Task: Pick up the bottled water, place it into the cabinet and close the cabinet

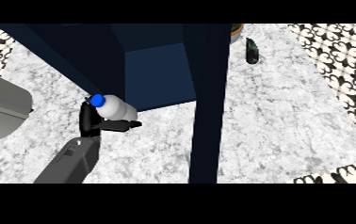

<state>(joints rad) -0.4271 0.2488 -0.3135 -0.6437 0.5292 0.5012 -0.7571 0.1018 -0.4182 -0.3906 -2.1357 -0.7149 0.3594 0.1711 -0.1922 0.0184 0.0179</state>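
My left hand (pixel 97 120) had its fingers open beside the bottle (pixel 111 107), which stood upright, blue cap on top. The bottle was just at the front-left corner of the open cabinet, so the opening lay to its right and beyond. The door (pixel 208 100) stood open on the right; I saw no right hand.

The cabinet (pixel 149 72) stands on the bench (pixel 278 119) at the far left centre, with its open door (pixel 208 115) projecting toward the near edge. The left hand (pixel 97 122) is positioned at the cabinet's near left corner, open beside the bottled water (pixel 111 108) at the cabinet opening. A dark bottle (pixel 252 51) lies on the bench to the far right of the cabinet. A pot (pixel 237 28) sits behind the door's far end.
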